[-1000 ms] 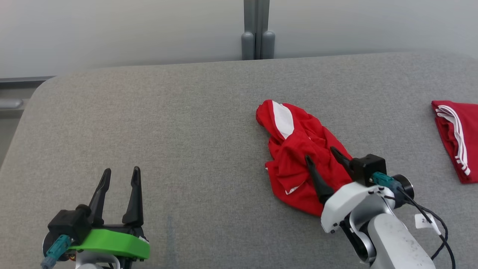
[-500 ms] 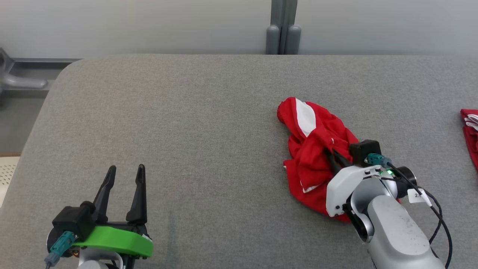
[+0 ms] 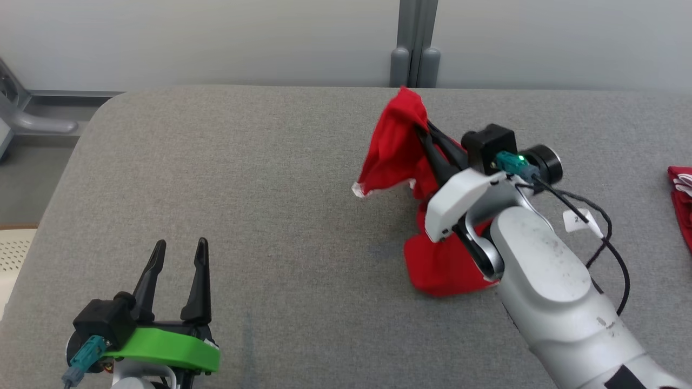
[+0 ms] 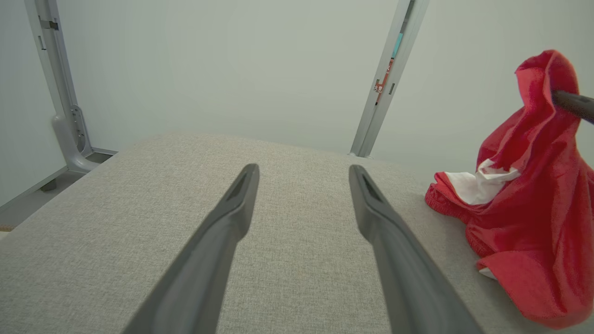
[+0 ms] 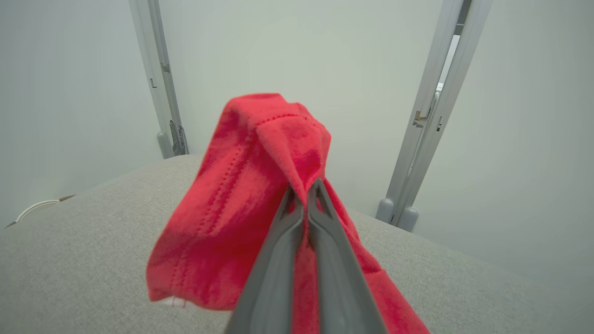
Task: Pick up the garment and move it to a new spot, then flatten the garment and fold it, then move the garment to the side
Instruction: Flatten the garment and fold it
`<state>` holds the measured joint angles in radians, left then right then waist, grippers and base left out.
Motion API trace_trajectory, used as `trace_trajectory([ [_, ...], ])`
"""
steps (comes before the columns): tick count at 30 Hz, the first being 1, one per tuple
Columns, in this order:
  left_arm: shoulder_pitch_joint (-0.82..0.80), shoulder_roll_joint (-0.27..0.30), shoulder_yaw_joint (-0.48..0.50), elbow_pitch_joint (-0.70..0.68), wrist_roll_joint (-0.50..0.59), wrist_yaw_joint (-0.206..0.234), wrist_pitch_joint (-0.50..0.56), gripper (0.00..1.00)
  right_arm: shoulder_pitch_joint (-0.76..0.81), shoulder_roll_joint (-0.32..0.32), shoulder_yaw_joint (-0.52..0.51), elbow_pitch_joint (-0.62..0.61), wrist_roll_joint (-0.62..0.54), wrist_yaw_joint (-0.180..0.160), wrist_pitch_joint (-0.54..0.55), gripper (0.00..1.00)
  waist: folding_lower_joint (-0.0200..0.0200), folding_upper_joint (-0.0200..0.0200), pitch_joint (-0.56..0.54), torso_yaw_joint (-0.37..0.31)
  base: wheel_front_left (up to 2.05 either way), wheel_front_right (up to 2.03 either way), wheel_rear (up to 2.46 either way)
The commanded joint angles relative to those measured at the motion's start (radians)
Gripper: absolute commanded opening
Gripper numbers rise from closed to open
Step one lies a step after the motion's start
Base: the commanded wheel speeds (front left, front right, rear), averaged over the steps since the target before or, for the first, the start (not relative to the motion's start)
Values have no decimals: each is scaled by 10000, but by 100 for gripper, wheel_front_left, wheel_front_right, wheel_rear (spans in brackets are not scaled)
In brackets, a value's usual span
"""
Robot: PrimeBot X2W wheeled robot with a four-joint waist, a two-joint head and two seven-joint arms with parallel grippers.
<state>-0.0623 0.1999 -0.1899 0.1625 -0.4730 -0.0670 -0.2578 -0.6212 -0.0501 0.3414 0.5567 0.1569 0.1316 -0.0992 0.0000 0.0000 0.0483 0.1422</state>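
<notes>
The garment [image 3: 397, 148] is red cloth with white trim, partly lifted off the grey table [image 3: 270, 205]. My right gripper [image 3: 423, 132] is shut on a fold near its top; the lower part [image 3: 438, 265] still rests on the table. In the right wrist view the two fingers pinch the garment [image 5: 260, 162] at the right gripper [image 5: 305, 190]. The left wrist view shows the garment [image 4: 524, 199] hanging at the far right. My left gripper [image 3: 178, 251] stands open and empty near the table's front left, and its two fingers [image 4: 232, 218] spread wide around the left gripper [image 4: 304, 172].
Another red garment with white stripes [image 3: 682, 202] lies at the table's right edge. A grey post [image 3: 413, 43] stands behind the table against a pale wall. A cable with a tag [image 3: 581, 219] trails from my right wrist.
My right gripper closed on the garment and raised it up and toward the table's back. The head camera turned a little. The left gripper stayed put.
</notes>
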Motion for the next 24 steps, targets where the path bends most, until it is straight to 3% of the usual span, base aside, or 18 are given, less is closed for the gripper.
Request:
trace_trajectory([
  [1, 18, 43, 38, -43, 3, 40, -55, 100, -429, -21, 271, -46, 205, -19, -163, 0, 0, 0, 14, 8, 0, 0, 0],
  [6, -122, 38, 12, -80, 17, 13, -64, 100, -1847, -25, 955, -25, 1166, -19, -807, 0, 0, 0, 76, 59, 0, 0, 0],
  [11, -166, 55, 8, -88, 44, -3, -74, 100, -2425, -20, 885, 79, 2000, -19, -1086, 0, 0, 0, 86, 105, 0, 0, 0],
  [15, -145, 50, 41, -132, 19, 17, -79, 100, -2039, -316, 471, 550, 1906, -19, -1200, 0, 0, 0, 149, 108, 0, 0, 0],
  [20, -245, -11, -1, -187, 45, 16, -62, 100, -1339, -1083, -855, 1548, 1064, -19, -1293, 0, 0, 0, 296, 166, 0, 0, 0],
  [21, -267, -26, -12, -192, 44, 11, -63, 100, -1198, -1164, -1182, 1732, 950, -17, -1312, 7, 0, 0, 322, 169, 0, 0, 0],
  [22, -282, -41, -28, -191, 58, 3, -64, 100, -1043, -1294, -1631, 1989, 802, -17, -1295, 84, 0, 0, 350, 171, 0, 0, 0],
  [23, -294, -48, -38, -184, 69, -6, -65, 100, -961, -1380, -1962, 2164, 656, -19, -1293, 100, 0, 0, 365, 172, 0, 0, 0],
  [24, -303, -53, -49, -172, 80, -16, -67, 100, -891, -1438, -2301, 2309, 454, -18, -1318, 100, 0, 0, 378, 175, 0, 0, 0],
])
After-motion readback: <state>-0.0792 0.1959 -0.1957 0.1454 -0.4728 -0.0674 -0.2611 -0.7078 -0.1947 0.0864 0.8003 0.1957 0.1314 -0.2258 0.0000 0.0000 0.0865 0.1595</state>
